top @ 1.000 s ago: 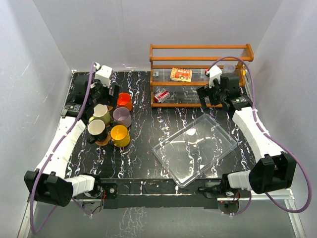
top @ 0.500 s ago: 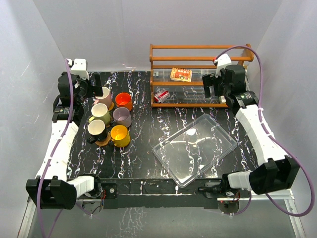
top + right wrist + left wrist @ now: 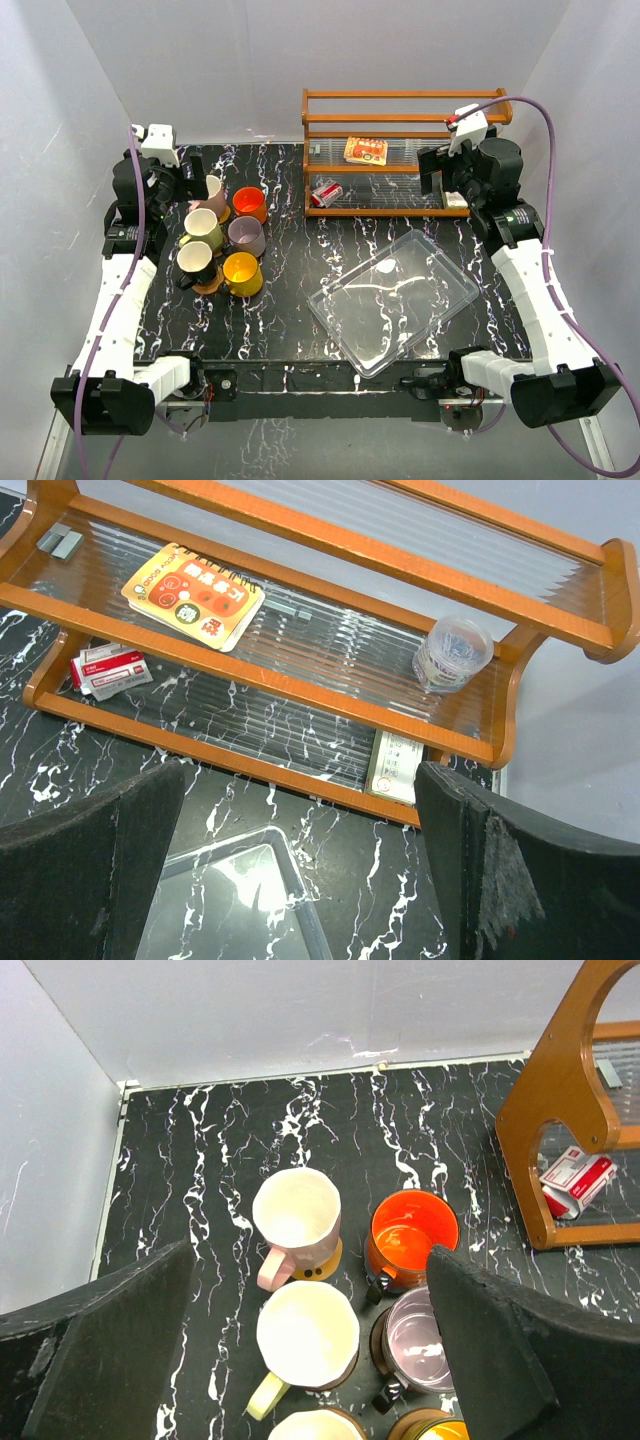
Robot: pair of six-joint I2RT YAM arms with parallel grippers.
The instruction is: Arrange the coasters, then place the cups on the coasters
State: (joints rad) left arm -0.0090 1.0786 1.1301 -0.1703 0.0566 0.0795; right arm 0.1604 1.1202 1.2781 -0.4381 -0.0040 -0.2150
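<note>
Brown rims of the coasters (image 3: 328,1258) peep from under the cups (image 3: 246,236), all six crowded near the far left corner of the bench (image 3: 290,320), so the setting-down looks finished. The left jaws and right jaws both stand wide apart, gripping nothing, high over the far edge. Any withdrawal should rise straight, clear of the handles. Most of each coaster is covered, no blue-grey one shows, and the left wrist view cuts off the yellow cup (image 3: 242,272)

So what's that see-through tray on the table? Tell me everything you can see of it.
The clear tray is a shallow rectangle of see-through plastic with rounded corners and a raised rim. It lies flat on the black marbled table, turned at an angle, right of the cups and in front of the wooden rack.
</note>
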